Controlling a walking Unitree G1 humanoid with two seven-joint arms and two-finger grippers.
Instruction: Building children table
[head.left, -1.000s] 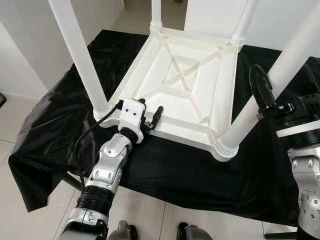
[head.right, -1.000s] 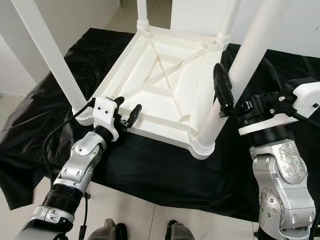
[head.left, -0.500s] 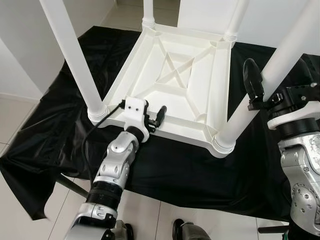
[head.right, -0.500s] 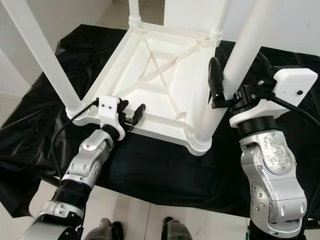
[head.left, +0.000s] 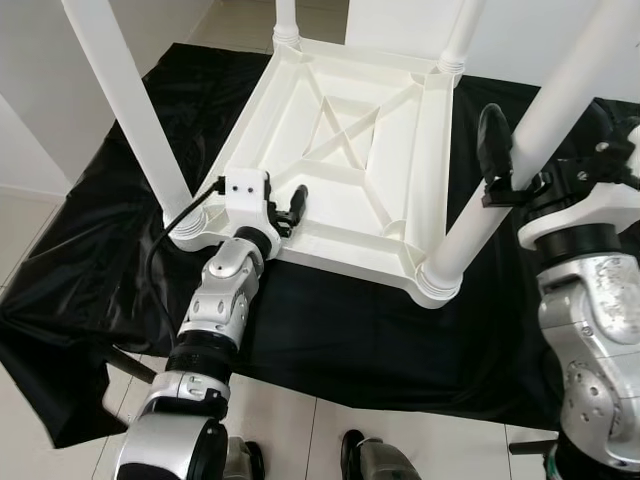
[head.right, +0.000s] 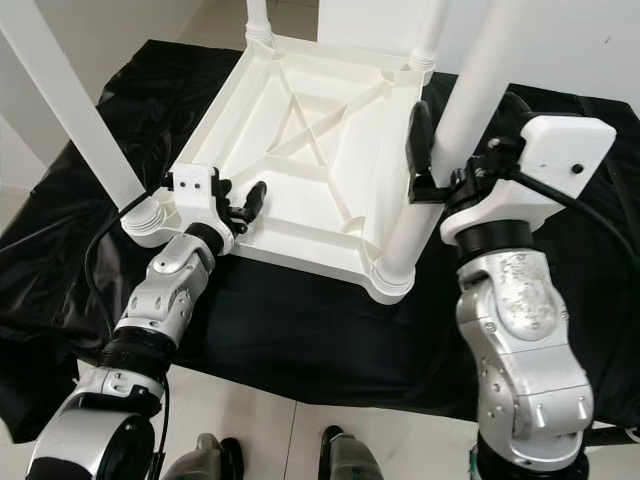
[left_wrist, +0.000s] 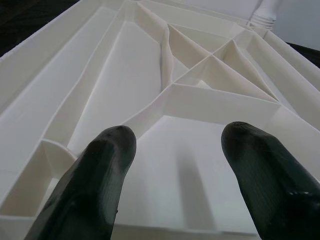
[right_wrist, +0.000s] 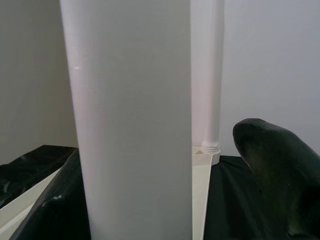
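a black cloth (head.left: 90, 250) covers the tabletop in front of me, and on it lies the white children's table (head.left: 340, 160), upside down, ribbed underside up, all four legs pointing upward. the near right leg (head.left: 520, 160) runs up between the fingers of my right claw (head.right: 465, 125); my right wrist view shows the leg (right_wrist: 132, 120) close up with one black finger (right_wrist: 272, 175) just clear of it and the other partly hidden behind it, so i cannot tell whether i am gripping it. my left claw (head.left: 283, 208) sits at the table's near rim beside the near left leg (head.left: 125, 110), fingers spread apart and holding nothing; my left wrist view looks between the fingers (left_wrist: 95, 185) at the crossing ribs (left_wrist: 200, 75) inside.
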